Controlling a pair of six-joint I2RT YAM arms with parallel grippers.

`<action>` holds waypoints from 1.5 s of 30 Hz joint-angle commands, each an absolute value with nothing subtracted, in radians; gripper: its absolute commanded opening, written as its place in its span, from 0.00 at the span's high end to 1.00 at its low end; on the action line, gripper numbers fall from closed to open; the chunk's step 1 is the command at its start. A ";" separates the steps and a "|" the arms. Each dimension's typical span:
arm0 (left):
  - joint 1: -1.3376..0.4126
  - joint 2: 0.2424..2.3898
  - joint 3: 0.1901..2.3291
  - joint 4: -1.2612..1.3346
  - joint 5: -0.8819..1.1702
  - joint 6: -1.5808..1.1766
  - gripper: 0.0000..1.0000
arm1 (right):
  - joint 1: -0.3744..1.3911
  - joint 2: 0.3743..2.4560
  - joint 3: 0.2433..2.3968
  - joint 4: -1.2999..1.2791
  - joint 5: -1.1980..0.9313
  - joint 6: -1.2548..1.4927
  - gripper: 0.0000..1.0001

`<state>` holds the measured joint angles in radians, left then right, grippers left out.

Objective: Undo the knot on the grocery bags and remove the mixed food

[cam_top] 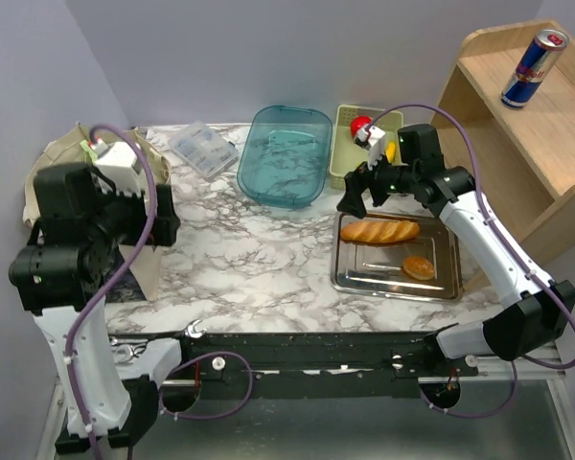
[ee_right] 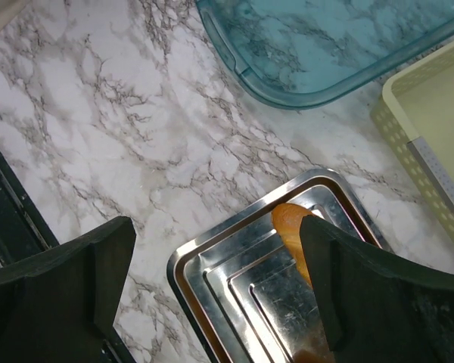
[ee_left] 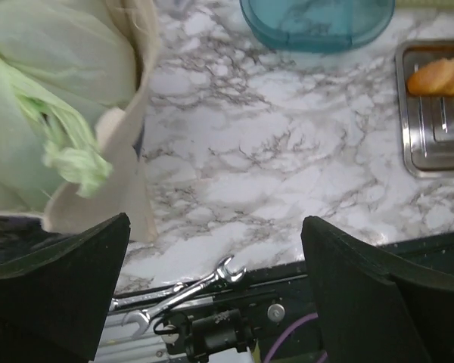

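The beige canvas tote (cam_top: 149, 261) stands at the table's left, mostly hidden under my left arm. Inside it sits the pale green bag (ee_left: 53, 83), its handles bunched into a knot (ee_left: 77, 162). No food shows in the bags. My left gripper (ee_left: 216, 253) hangs open to the right of the tote, above the table's near edge, with nothing between its fingers. My right gripper (ee_right: 219, 261) is open and empty over the left end of the metal tray (ee_right: 212, 287), beside the bread loaf (cam_top: 379, 231).
A teal tub (cam_top: 286, 153) and a clear plastic pack (cam_top: 203, 149) lie at the back. A yellow-green basket (cam_top: 350, 153) holds small red and yellow items. A bun (cam_top: 419, 267) lies on the tray. A can (cam_top: 535, 67) stands on the wooden shelf. Two wrenches (ee_left: 189, 291) lie on the front rail.
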<state>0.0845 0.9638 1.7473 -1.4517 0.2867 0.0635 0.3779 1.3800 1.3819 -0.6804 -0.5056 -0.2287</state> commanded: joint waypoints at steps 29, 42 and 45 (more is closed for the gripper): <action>0.521 1.736 1.832 -0.975 0.307 0.034 0.01 | 0.376 1.601 1.647 -0.809 -0.443 -0.229 0.00; 0.531 1.619 1.834 -0.975 0.336 0.109 1.00 | 0.376 1.574 1.623 -0.791 -0.437 -0.227 0.00; 0.535 1.588 1.912 -1.032 0.366 0.113 1.00 | 0.376 1.565 1.612 -0.789 -0.445 -0.226 0.00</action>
